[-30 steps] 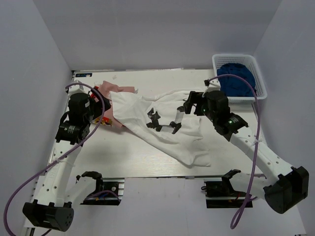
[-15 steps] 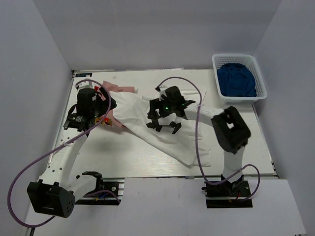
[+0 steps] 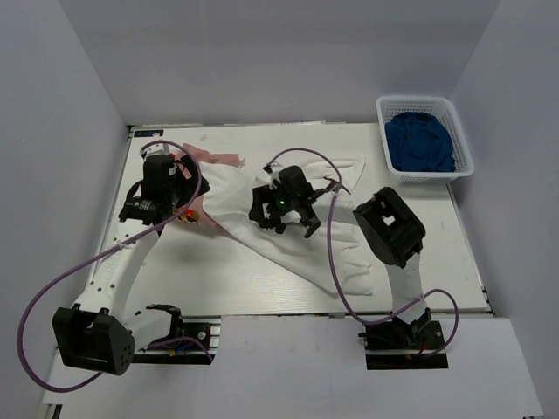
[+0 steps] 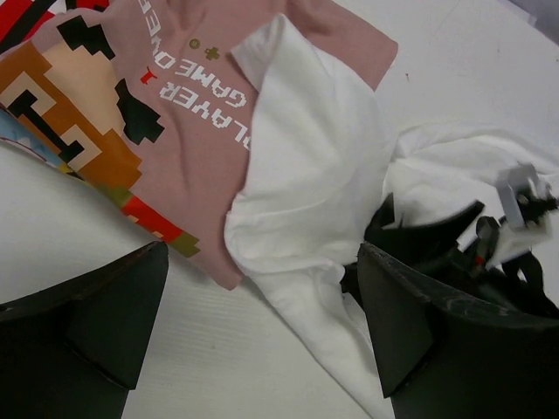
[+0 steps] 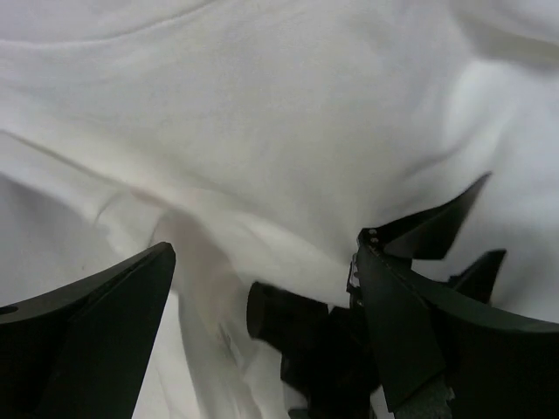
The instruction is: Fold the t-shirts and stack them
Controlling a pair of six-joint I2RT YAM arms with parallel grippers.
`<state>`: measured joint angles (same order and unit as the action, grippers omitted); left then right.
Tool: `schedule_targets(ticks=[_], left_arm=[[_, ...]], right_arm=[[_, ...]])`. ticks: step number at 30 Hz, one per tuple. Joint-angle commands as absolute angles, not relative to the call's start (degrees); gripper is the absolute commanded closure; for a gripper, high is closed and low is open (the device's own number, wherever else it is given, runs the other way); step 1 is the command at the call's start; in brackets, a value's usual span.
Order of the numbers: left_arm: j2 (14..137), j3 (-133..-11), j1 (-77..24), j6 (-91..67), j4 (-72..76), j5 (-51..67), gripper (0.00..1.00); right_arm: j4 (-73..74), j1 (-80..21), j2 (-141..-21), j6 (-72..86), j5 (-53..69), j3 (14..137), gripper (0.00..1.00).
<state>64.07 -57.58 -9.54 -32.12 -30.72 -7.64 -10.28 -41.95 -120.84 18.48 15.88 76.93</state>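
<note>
A large white t-shirt (image 3: 336, 253) with a black print lies crumpled diagonally across the table. My right gripper (image 3: 260, 209) hovers open just over its upper middle; in the right wrist view (image 5: 262, 340) white cloth (image 5: 262, 105) and part of the black print (image 5: 306, 336) fill the frame. A pale pink shirt (image 3: 214, 156) with a red, orange and yellow pixel print (image 4: 96, 131) lies partly under the white shirt's (image 4: 314, 166) left end. My left gripper (image 3: 185, 187) is open and empty, raised over the table (image 4: 218, 349) at both shirts' edges.
A white basket (image 3: 463, 131) holding blue cloth (image 3: 422, 144) stands at the back right corner. A red and black piece of cloth (image 4: 31, 16) shows at the far left. Bare table (image 3: 201, 271) lies in front of the shirts. White walls surround the table.
My right arm has swung left across the white shirt, from right of the print to over it. My left gripper has shifted slightly back and right toward the pink shirt.
</note>
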Motion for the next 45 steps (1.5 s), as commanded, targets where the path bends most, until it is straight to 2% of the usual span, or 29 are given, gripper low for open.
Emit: schedule_targets(ticks=[1,3,4,10,15,18,24,26,31,33,45], left_arm=[[64.5,-59.0,-9.4,-31.6,-28.7,-7.2,0.01],[65.7,-59.6,-9.4,-31.6,-28.7,-7.2,0.01],[66.8,-60.1,-9.4,-31.6,-28.7,-7.2,0.01],[72.1,-61.2,-9.4,-31.6,-29.3,-6.7,0.01],[79.8,-67.5,-9.4,-31.0,-33.8,-19.9,0.01],[83.4,-71.9,-9.4,-25.8,-33.8,-23.9,0.01],[90.6,-73.0,-9.4,-1.7,-23.9,-11.0,0.01],[91.7,-72.4,-8.9,5.3,-22.0,-2.0,0.01],[95.3,-71.9,-8.3,17.6,-21.4,3.3,0.01],[97.3,-73.2,-7.7,19.3,-23.2,6.9,0.01],[117.9,-85.2,-2.7,16.4,-26.0,4.6,0.01]], right_arm=[[-9.5,-40.3,-115.6,26.8,10.2,61.7,0.09],[-10.2,-39.3,-110.6,30.1,7.4,57.1,0.09],[-9.8,-38.1,-105.3,31.6,6.4,50.6,0.09],[3.3,-34.9,-87.1,39.1,-5.0,38.4,0.09],[7.2,-34.2,-77.2,36.1,-10.5,35.1,0.09],[6.9,-34.1,-76.6,33.8,-10.7,36.6,0.09],[4.7,-34.2,-80.9,32.3,-5.7,39.3,0.09],[4.6,-34.2,-82.3,32.1,-3.5,39.8,0.09],[4.8,-34.2,-84.2,31.0,-2.4,41.3,0.09],[5.1,-34.2,-84.8,30.7,-2.2,42.0,0.09],[6.4,-34.2,-86.9,29.6,-2.6,45.2,0.09]])
